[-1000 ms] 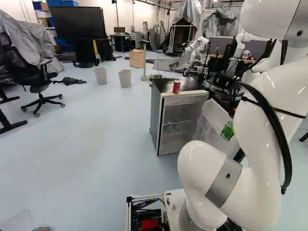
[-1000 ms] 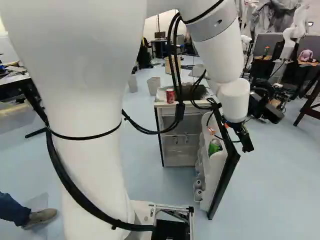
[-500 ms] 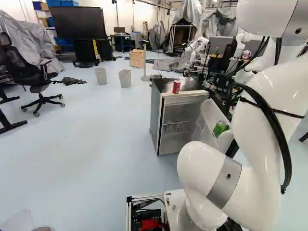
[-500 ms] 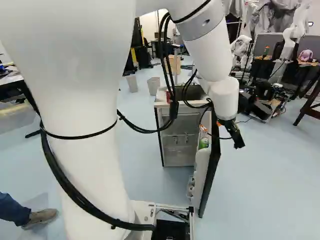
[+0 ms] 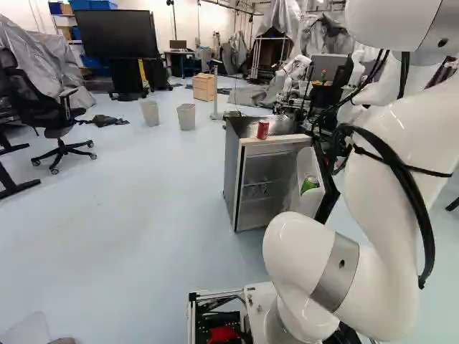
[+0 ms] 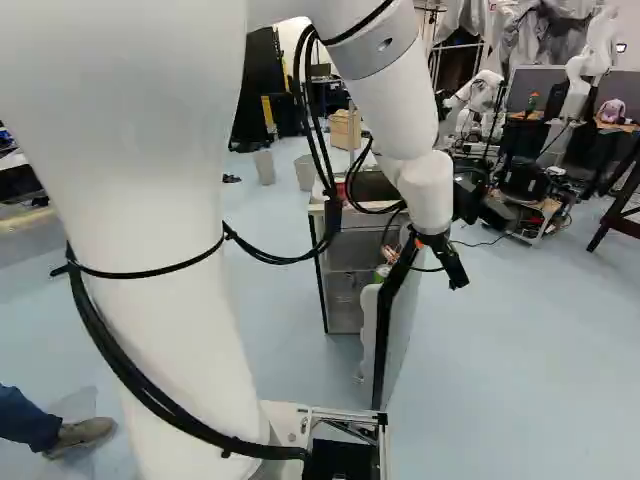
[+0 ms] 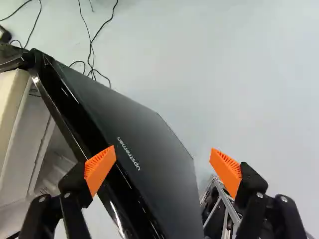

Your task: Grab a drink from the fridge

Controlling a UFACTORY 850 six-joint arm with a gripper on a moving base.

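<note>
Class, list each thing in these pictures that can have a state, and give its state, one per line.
Fridge door: open
Gripper: open, fingers apart
Red can: upright on the fridge
Green can: in the door rack
Large screen: dark
Office chair: upright, unoccupied

Fridge (image 5: 232,168): small, dark-topped, door (image 7: 154,144) partly open. Red can (image 5: 263,130): upright on the fridge top. Green can (image 5: 310,185): in the door's inner shelf.

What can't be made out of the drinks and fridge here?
Green can: lower part, left base view, hidden by door bin.
Red can: mostly, right base view, behind cables.
Fridge door: inner face, wrist view, behind its outer panel.
Fridge shelf items: left base view, too small.
</note>
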